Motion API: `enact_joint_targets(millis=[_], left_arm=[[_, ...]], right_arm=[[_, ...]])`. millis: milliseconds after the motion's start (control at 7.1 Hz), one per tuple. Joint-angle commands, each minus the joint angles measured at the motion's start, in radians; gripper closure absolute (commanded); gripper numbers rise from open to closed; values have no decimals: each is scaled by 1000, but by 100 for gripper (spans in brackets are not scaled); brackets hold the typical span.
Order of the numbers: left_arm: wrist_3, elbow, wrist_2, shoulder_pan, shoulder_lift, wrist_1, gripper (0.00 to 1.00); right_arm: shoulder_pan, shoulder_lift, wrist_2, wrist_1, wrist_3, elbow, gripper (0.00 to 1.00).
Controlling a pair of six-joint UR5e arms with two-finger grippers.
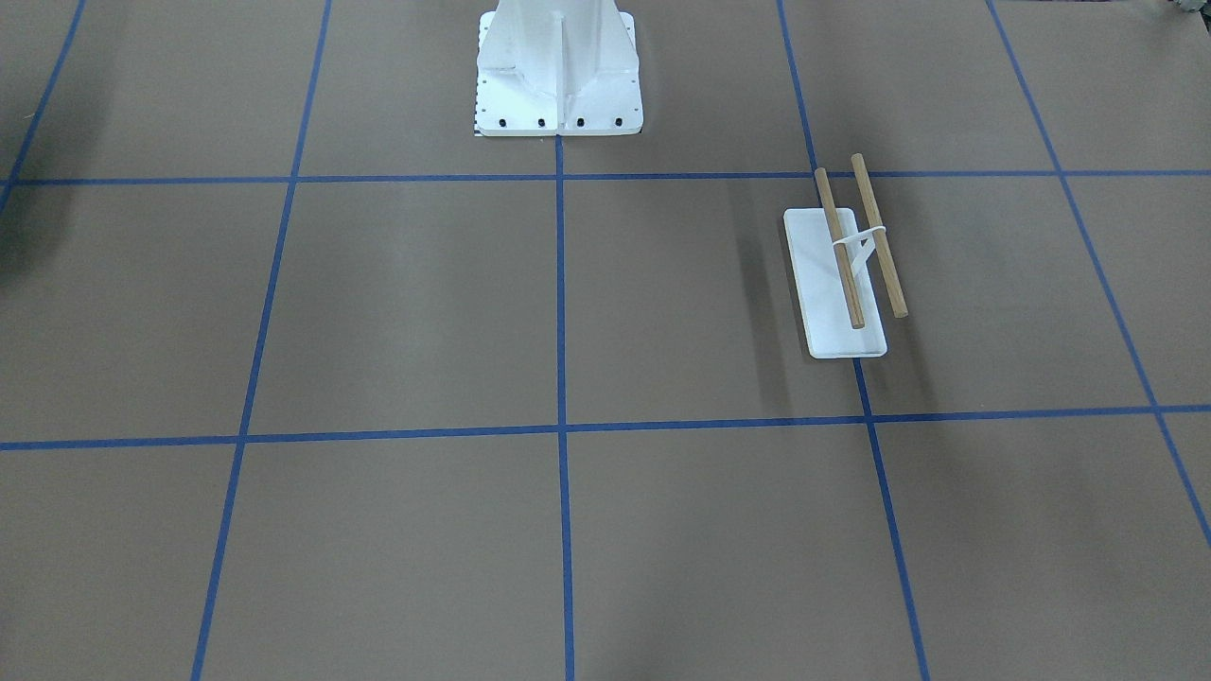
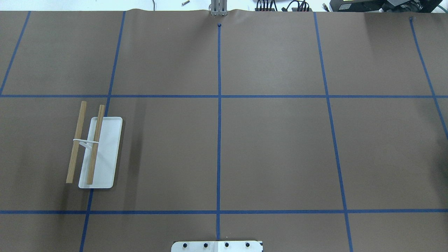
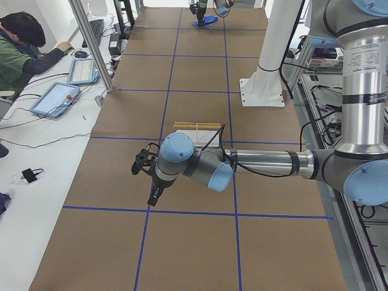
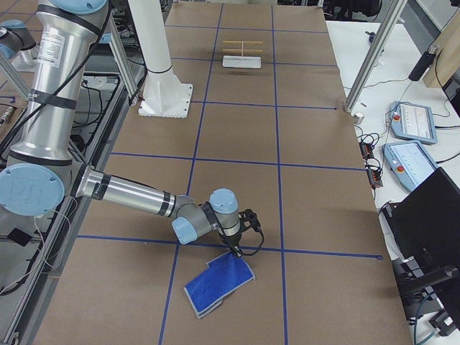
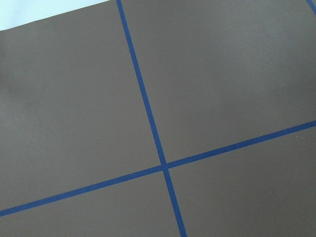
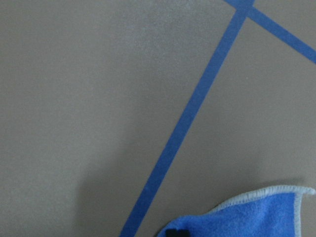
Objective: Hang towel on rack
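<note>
The towel [image 4: 219, 282] lies flat on the table, blue face up, at the robot's far right end; its pale-stitched corner fills the bottom of the right wrist view [image 6: 247, 217]. My right gripper [image 4: 241, 246] is down at the towel's near corner; it is nearly shut, but I cannot tell whether it is moving. A small black tip [image 6: 176, 232] rests on the cloth. The rack [image 2: 92, 147] stands on the robot's left side, both wooden dowels bare; it also shows in the front view [image 1: 856, 255]. My left gripper [image 3: 144, 185] hovers beyond the rack over bare table; I cannot tell its state.
The white robot pedestal [image 1: 558, 76] is bolted at the table's middle edge. Blue tape lines [image 2: 219, 105] grid the brown table. An operator [image 3: 24, 48] sits at a side bench with tablets [image 3: 54, 100]. Aluminium posts [image 4: 370, 57] stand along the table's far edge.
</note>
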Motion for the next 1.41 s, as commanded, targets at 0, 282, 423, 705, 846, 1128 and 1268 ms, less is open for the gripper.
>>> enact_joint_targets(millis=[0, 282, 423, 705, 846, 1128, 1268], left_arm=[[0, 1, -1, 0, 0, 0, 1], [0, 2, -1, 0, 0, 0, 1], [0, 5, -1, 0, 0, 0, 1], [3, 5, -1, 0, 0, -9, 1], [5, 5, 0, 0, 0, -30, 1], [9, 4, -1, 2, -2, -37, 1], [6, 1, -1, 2, -2, -37, 1]], right_arm=[[2, -2, 1, 0, 0, 9, 100], [20, 5, 24, -3, -2, 25, 100], [43, 6, 42, -23, -2, 49, 100], [144, 2, 99, -89, -2, 135, 100], [188, 6, 132, -162, -3, 192, 100], [198, 43, 137, -352, -20, 355, 100], [197, 98, 137, -456, -20, 418, 100]])
